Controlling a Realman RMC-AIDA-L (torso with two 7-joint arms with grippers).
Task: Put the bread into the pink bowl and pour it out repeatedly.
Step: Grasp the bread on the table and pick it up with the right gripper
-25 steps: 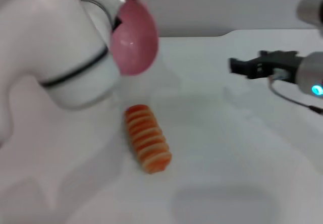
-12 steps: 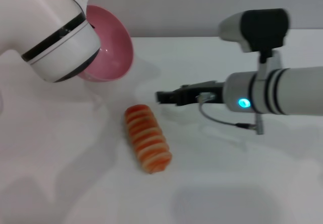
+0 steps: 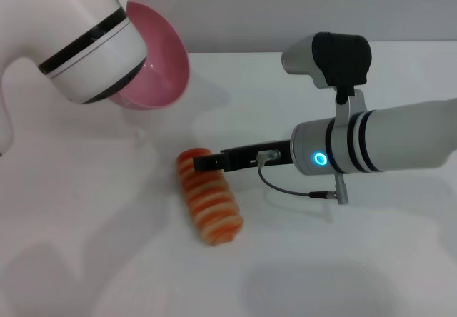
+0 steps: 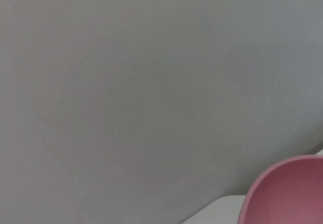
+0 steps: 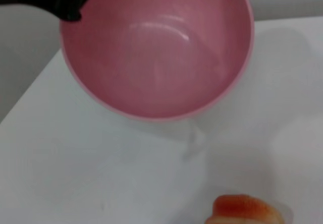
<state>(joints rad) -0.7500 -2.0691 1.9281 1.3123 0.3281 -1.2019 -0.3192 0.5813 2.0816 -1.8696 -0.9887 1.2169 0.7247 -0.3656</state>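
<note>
I am on the pick-up step: the bread (image 3: 208,205) lies on the table (image 3: 343,260), empty-bowl side of the cycle, and has to go back into the bowl.

Nearest to me, the loaf stretches from under my right end effector (image 3: 203,163) toward the camera, angled a little to the right. The end effector reaches in from the right and sits over the loaf's far end, right at it; I cannot tell whether it touches. From the head view I see one dark finger line only, so I cannot tell how far apart the fingers are, and it has hold of nothing that I can make out.

To do this well, I judge I should bring the tips down across the loaf's short width, not along its length, and nearer its middle than the end I am over now, so it will not swing when lifted. The skin looks glossy, so a firm, square closing seems wise.

Beyond the right end effector and up to its left, the bowl (image 3: 158,63) hangs off the table, tipped with its mouth toward the loaf; the right wrist view shows it empty, a dark finger (image 5: 70,2) of the left end effector on its rim. I'd level it before dropping anything in.
</note>
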